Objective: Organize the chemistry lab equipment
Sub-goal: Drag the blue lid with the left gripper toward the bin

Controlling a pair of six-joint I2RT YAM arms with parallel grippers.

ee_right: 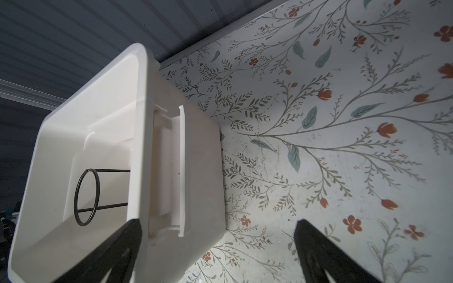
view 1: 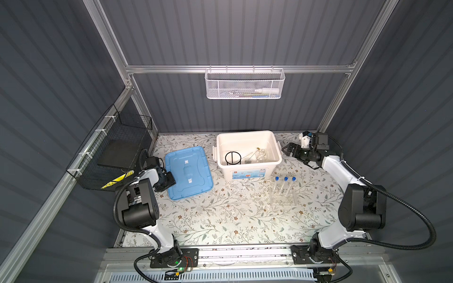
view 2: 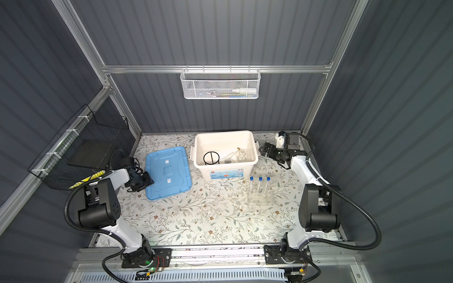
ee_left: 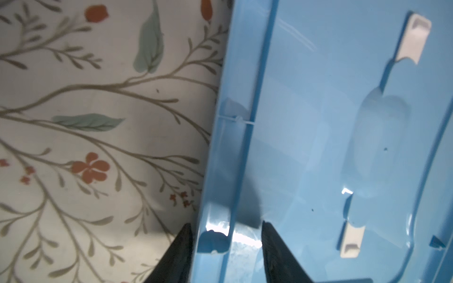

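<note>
A blue lid (view 1: 188, 171) (view 2: 168, 171) lies flat on the floral table, left of the open white bin (view 1: 247, 133) (ee_right: 142, 122). My left gripper (view 1: 169, 182) (ee_left: 226, 223) straddles the lid's (ee_left: 318, 122) left rim, one finger against the outer edge and one on top. Inside the bin stand a black wire ring tripod (view 1: 232, 158) (ee_right: 87, 196), a small clear flask (view 1: 262, 155) and a thin rod (view 1: 247, 154). Three blue-capped test tubes (view 1: 285, 182) stand in a clear rack (view 1: 282, 198) in front of the bin. My right gripper (view 1: 286, 148) (ee_right: 218, 220) hangs open beside the bin's right handle, holding nothing.
A white mesh basket (view 1: 245, 83) with a white squeeze bottle hangs on the back wall. A black wire basket (view 1: 115, 152) is fixed to the left wall, close behind my left arm. The grey back wall runs just behind the bin.
</note>
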